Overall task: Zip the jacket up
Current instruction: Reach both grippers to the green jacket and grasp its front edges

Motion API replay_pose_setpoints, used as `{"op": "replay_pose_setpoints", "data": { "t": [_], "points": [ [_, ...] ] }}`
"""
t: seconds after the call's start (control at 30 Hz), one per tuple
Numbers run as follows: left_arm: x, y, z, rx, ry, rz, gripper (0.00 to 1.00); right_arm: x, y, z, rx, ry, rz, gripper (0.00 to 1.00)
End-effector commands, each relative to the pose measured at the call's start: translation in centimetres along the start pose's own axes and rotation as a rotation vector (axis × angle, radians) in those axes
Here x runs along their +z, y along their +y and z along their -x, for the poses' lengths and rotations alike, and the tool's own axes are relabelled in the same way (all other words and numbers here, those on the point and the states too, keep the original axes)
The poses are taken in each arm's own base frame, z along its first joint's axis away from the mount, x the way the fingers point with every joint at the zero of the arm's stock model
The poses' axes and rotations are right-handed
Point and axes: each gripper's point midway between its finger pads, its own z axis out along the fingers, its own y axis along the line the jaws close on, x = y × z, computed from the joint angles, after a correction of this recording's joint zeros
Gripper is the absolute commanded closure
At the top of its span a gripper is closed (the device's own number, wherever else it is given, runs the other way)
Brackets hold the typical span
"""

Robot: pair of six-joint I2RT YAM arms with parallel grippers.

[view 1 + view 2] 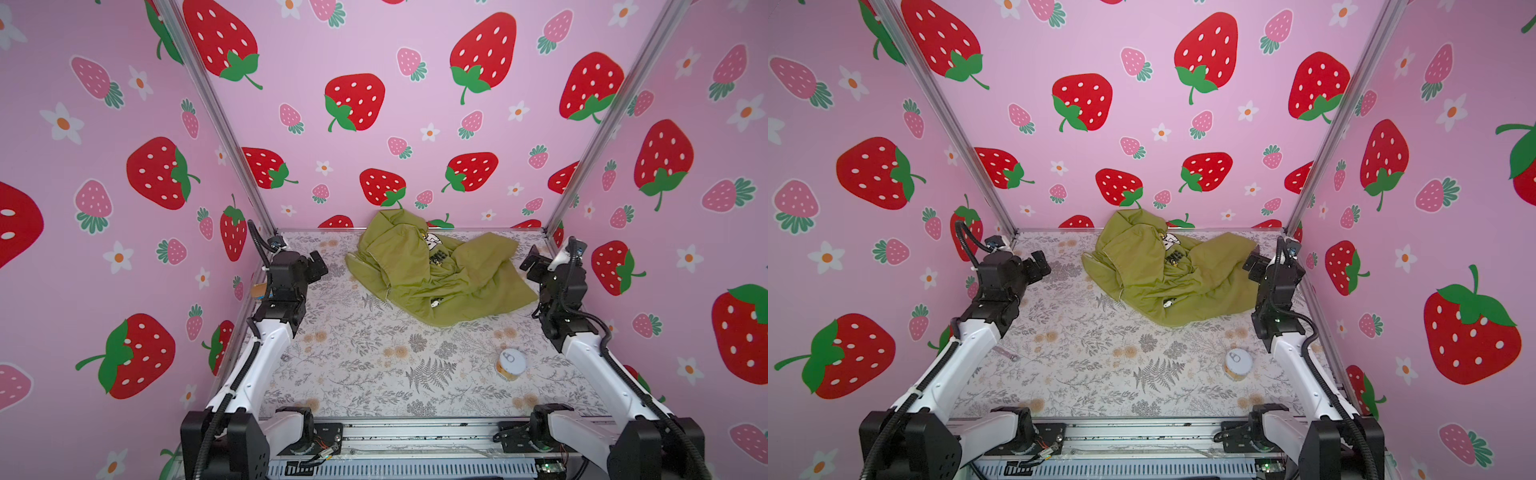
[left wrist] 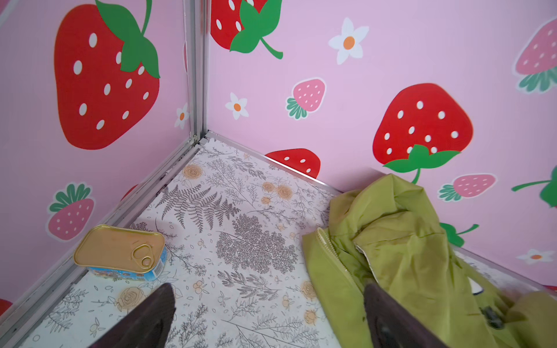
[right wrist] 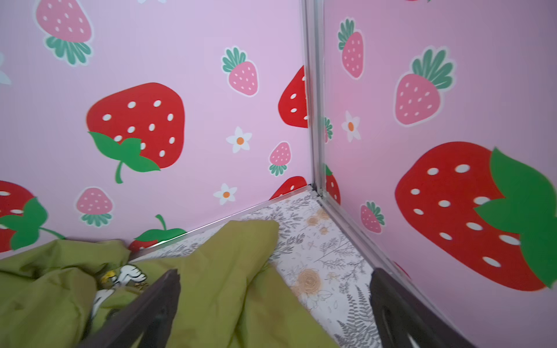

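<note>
At the far edge of the floral-printed tabletop (image 1: 374,365), the small olive-green hooded jacket (image 1: 436,274) (image 1: 1163,274) is lying in a crumpled heap. Its upper folds are leaning against the pink strawberry-patterned back wall (image 1: 374,104). A white cartoon dog patch (image 1: 430,241) (image 3: 129,275) is showing among the folds. In the left wrist view, a row of pale zipper teeth (image 2: 325,244) is running along one loose edge of the jacket (image 2: 407,256), and that edge is not meeting another.

In both top views, the left gripper (image 1: 318,259) (image 1: 1040,264) is hovering near the jacket's left side without touching it. Its dark fingers (image 2: 150,316) are standing wide apart and holding nothing. A flat rectangular gold-lidded tin with a ring pull (image 2: 120,251) is sitting by the side wall in that wrist view.

The right gripper (image 1: 532,259) (image 1: 1254,259) is hanging just beside the jacket's right-hand fold. Its fingers (image 3: 156,301) are likewise spread wide, with nothing between them. One finger is overlapping the green fabric (image 3: 226,286) in the right wrist view; whether it is touching cannot be told.

A small round can with a white pull-tab lid (image 1: 511,363) (image 1: 1238,363) is standing upright on the tabletop. It is nearer the camera than the jacket and well apart from it.
</note>
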Motion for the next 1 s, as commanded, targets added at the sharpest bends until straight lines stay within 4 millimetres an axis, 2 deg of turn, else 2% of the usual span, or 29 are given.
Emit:
{"op": "replay_pose_setpoints", "data": {
  "t": [0.0, 0.13, 0.2, 0.37, 0.5, 0.7, 0.77, 0.97],
  "points": [
    [-2.1, -0.4, -4.7, -0.129, 0.262, -0.071, 0.01, -0.8, 3.0, -6.7, 0.066, 0.327, 0.189, 0.14],
    [-4.0, -3.3, -8.3, -0.229, 0.416, -0.277, 0.01, -0.5, 6.5, -9.3, 0.111, 0.492, 0.319, 0.21],
    [-4.6, -4.2, -10.3, -0.271, 0.469, -0.344, 0.01, -0.9, 9.1, -10.8, 0.101, 0.547, 0.394, 0.22],
    [-5.4, -4.4, -15.0, -0.283, 0.562, -0.344, 0.01, -2.7, 15.6, -14.4, -0.046, 0.623, 0.466, 0.18],
    [-5.2, -3.9, -17.3, -0.317, 0.609, -0.33, 0.04, -3.8, 20.8, -18.0, -0.148, 0.692, 0.509, 0.17],
    [-4.2, -3.7, -17.4, -0.314, 0.617, -0.306, 0.06, -4.2, 27.7, -23.2, -0.3, 0.773, 0.518, 0.15],
    [-3.8, -3.5, -17.1, -0.32, 0.612, -0.296, 0.06, -4.0, 29.7, -24.2, -0.334, 0.773, 0.512, 0.15],
    [-2.5, -2.1, -16.2, -0.374, 0.605, -0.276, 0.06, -2.5, 33.8, -27.6, -0.377, 0.781, 0.489, 0.12]
  ]
}}
